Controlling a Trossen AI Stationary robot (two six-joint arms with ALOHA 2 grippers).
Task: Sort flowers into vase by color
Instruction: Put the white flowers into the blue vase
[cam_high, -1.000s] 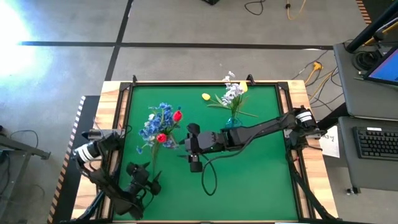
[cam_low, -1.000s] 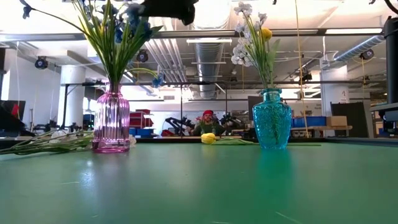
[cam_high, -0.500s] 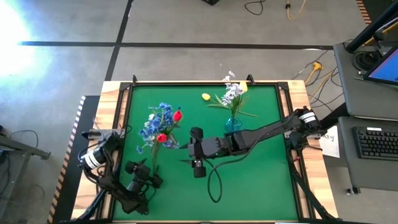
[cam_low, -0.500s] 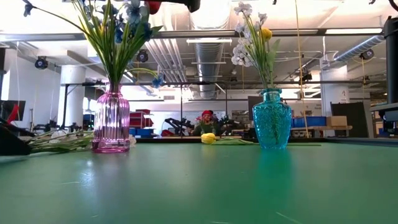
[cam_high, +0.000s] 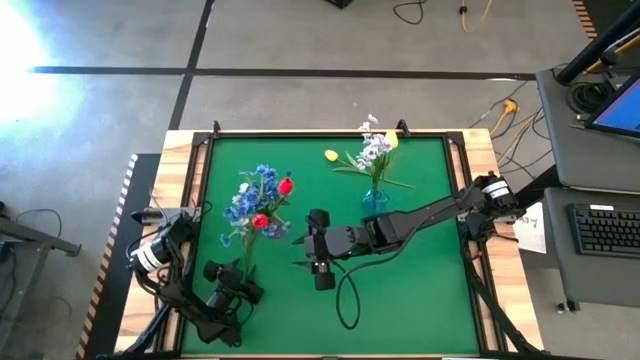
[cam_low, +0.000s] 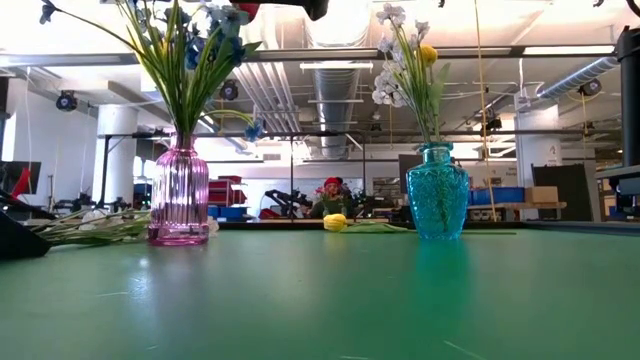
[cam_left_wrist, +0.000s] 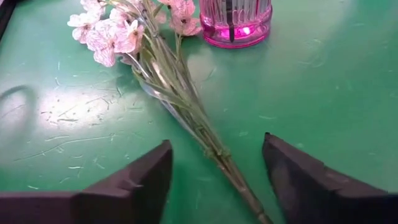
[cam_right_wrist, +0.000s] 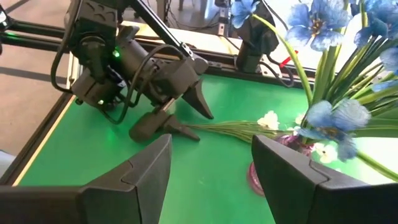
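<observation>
Between the spread jaws of the left gripper (cam_left_wrist: 214, 180) the green stems of a white flower bunch (cam_left_wrist: 121, 31) are seen, lying flat on the green bench (cam_high: 420, 290). The jaws are held low, one at each side of the stems, and nothing is pinched. Just beyond the white blossoms the pink vase (cam_low: 180, 195) is placed; blue flowers (cam_high: 250, 200) and red buds (cam_high: 285, 186) are kept in it.

The right gripper (cam_high: 320, 262) is held above the middle of the bench with its jaws spread and empty. In front of these jaws the pink vase is found, and behind it the left gripper.

Farther off, the blue vase (cam_low: 437, 190) is set with white flowers (cam_high: 374, 150) and one yellow bud (cam_low: 428, 53). Another yellow bud (cam_high: 331, 155) is lying on the bench near it.
</observation>
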